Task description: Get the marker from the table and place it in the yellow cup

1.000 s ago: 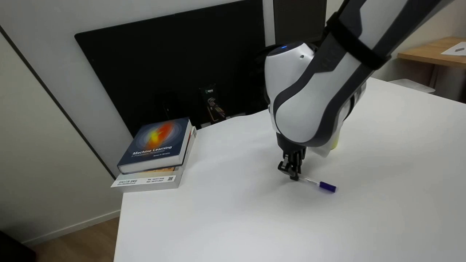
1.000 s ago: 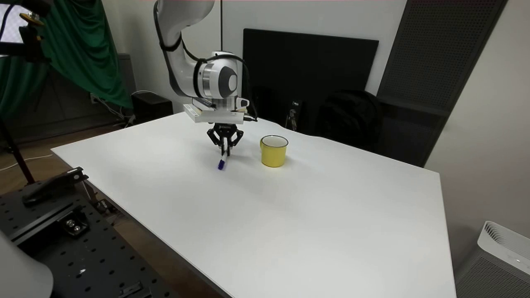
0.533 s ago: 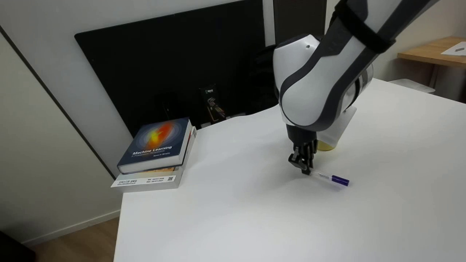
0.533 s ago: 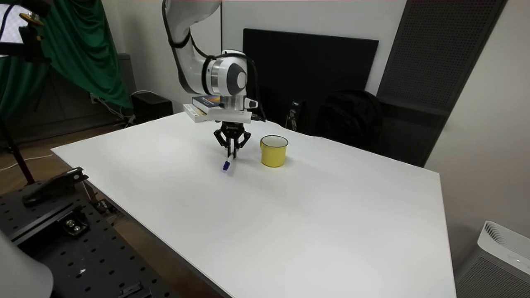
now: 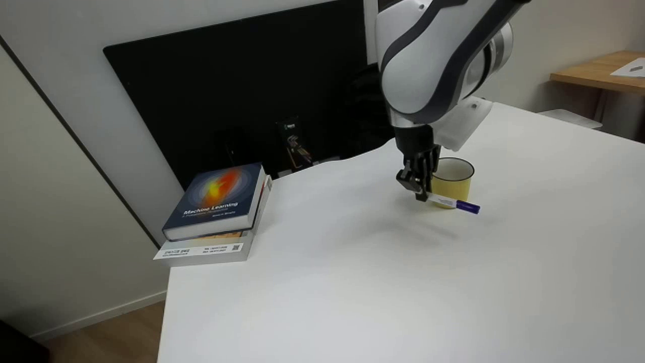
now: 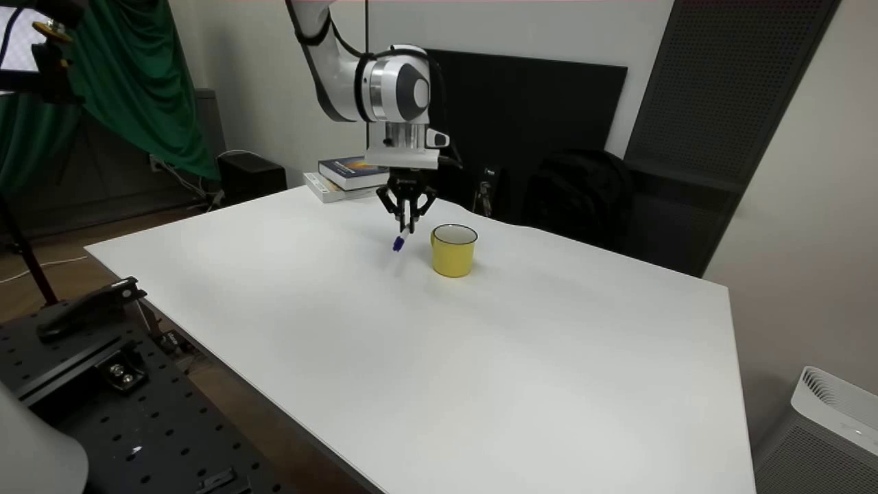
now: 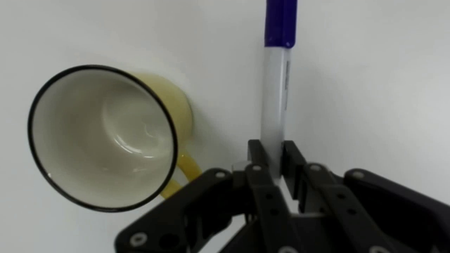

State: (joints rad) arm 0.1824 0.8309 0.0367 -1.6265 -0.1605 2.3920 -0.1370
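Step in hand, as I read it: the carry — pick-up looks done, placing not yet. Working left to right in an exterior view: the pincer (image 6: 407, 225) sits first, clamped on the rear barrel of the marker (image 7: 274, 95), which juts out roughly level, purple cap (image 7: 280, 23) at the free end. The marker hangs off the table (image 6: 549, 357), its shadow (image 5: 438, 231) lying apart below it in an exterior view. Next move likely calls for some height, a shift rightward in that view over the yellow cup (image 6: 453, 257), then a tip of one end downward before letting go; held this flat, it could catch the rim (image 7: 93, 67) or lie across it. The cup itself, further right, stands upright on the table, near the marker but apart, handle (image 7: 189, 167) turned to the pincer's side. Wrist view looks down into it — pale walls, a small glint at the bottom, no contents that I can make out.
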